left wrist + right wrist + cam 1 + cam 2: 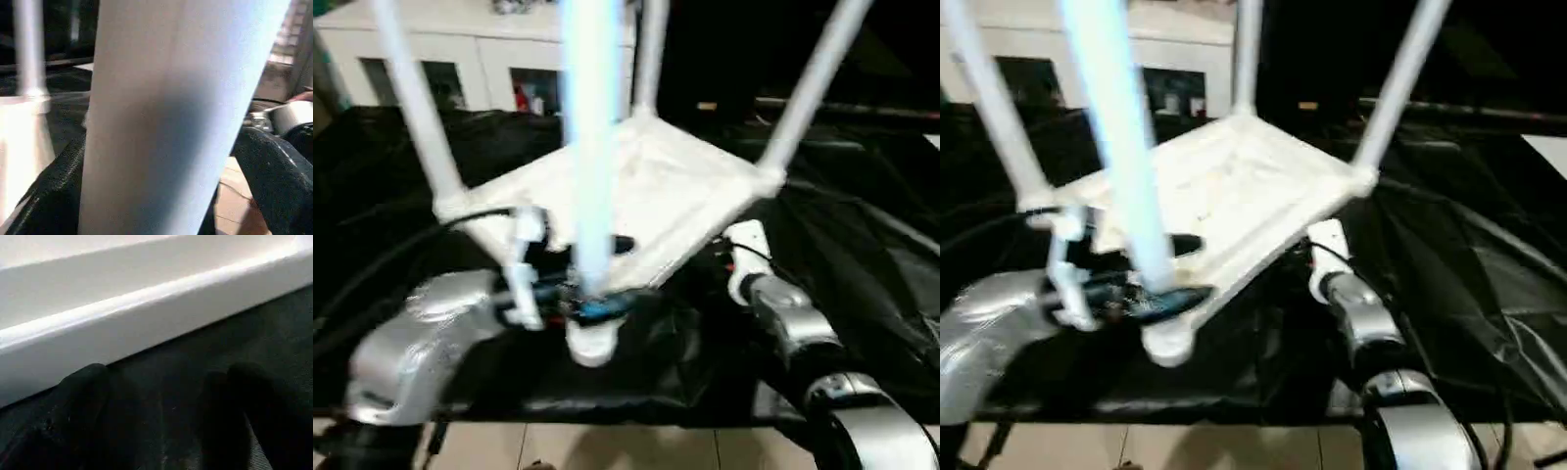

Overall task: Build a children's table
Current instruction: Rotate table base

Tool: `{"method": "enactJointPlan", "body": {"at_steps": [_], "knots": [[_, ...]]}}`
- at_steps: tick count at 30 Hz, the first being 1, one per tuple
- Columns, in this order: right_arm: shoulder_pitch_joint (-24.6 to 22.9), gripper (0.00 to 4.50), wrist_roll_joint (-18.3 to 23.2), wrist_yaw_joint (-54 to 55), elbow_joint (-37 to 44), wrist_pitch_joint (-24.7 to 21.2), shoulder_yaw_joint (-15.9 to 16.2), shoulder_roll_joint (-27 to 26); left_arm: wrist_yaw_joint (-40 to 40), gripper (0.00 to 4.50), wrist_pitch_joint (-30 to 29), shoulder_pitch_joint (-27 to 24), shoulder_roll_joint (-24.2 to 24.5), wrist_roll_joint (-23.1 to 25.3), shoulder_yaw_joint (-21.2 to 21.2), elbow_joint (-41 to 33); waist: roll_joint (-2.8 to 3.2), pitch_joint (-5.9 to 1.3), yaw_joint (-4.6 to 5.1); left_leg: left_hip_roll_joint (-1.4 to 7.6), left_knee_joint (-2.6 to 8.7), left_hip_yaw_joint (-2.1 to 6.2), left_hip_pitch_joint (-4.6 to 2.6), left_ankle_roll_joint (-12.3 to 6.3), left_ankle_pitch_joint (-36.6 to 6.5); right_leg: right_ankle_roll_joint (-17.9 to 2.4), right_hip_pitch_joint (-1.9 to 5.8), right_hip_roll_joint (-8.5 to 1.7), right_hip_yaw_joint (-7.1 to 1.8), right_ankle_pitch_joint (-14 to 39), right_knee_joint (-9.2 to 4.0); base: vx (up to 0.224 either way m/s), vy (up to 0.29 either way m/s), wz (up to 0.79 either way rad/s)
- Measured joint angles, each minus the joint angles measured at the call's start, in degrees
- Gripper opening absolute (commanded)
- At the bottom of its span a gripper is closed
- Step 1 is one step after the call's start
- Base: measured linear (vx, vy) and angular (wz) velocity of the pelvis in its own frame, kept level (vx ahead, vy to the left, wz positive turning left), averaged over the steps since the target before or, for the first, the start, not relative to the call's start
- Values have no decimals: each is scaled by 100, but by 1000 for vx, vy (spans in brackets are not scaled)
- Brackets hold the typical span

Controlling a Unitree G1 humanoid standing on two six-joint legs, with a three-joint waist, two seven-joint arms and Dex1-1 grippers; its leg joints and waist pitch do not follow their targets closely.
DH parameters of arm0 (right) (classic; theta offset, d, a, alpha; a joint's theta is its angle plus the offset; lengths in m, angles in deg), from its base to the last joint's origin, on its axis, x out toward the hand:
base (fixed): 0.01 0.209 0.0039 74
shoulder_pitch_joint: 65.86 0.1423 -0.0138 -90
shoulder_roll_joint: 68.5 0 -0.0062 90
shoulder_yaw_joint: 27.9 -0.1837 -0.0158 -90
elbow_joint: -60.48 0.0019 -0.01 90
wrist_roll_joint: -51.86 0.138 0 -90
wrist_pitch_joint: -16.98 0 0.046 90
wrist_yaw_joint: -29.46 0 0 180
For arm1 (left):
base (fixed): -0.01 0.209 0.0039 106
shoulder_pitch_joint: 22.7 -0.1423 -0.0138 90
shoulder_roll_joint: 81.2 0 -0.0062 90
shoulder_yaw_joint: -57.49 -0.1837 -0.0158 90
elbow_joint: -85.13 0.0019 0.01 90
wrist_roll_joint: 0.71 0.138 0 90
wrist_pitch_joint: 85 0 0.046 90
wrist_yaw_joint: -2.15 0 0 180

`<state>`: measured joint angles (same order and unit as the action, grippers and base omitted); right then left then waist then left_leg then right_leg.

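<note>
The white children's table lies upside down, its ribbed top [651,186] resting tilted on the black cover with four legs pointing up. My left gripper [582,305] is shut on the nearest leg [592,147] just above its corner socket [592,345]; in the left wrist view the leg [171,117] sits between the black fingers [274,171]. My right gripper [161,382] is open at the top's right front edge [146,318], its fingertips [83,382] just short of the rim, with only black cloth between them. Three other legs [416,98] [649,59] [813,83] stand in their sockets.
The black-covered work table [871,235] spreads around the white table. Its front edge [636,411] meets tiled floor [607,446] close to me. A white glass-door cabinet [460,59] stands behind at the back left. A black cable [401,250] runs along my left forearm.
</note>
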<state>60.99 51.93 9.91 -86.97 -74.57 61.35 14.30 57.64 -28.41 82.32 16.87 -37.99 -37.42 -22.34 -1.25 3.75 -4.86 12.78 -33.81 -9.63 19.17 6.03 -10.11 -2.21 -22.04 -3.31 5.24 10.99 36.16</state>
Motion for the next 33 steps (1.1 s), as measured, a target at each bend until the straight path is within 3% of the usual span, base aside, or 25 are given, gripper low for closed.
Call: {"method": "enactJointPlan", "body": {"at_steps": [8,17,22,27,30,33], "knots": [[203,450,-108,-651,-399,349,157,-239,135,441,68,363,-240,144,-392,233,-6,-1,157,5,1,-1,22,0,0,13,-3,7,0,10,0,0,0,0],[508,450,-301,-902,-784,543,367,-579,177,441,528,652,-576,624,-771,750,-18,-2,191,7,3,0,17,0,0,12,-6,6,1,10,-1,0,0,0],[612,450,-446,-1038,-894,704,522,-732,118,441,795,777,-717,923,-903,1003,-36,-5,149,6,4,-1,34,-1,0,8,-19,3,1,8,-1,0,0,0],[753,450,-574,-707,-1049,902,673,-935,-415,441,1351,1000,-770,1673,-1099,1634,-36,-5,92,5,2,-1,46,-1,2,-6,-45,2,1,-1,0,0,0,0],[815,450,-582,-362,-1051,957,559,-972,-771,441,1620,1142,-584,2200,-1184,2036,-36,-5,47,6,2,-1,83,0,3,-4,-74,2,0,-2,7,0,0,0],[810,450,-491,-227,-1061,960,416,-819,-831,441,1657,1102,-381,2401,-1144,2119,-45,-6,-32,6,2,-10,95,0,4,-17,-102,2,0,-9,9,0,0,0]]}}
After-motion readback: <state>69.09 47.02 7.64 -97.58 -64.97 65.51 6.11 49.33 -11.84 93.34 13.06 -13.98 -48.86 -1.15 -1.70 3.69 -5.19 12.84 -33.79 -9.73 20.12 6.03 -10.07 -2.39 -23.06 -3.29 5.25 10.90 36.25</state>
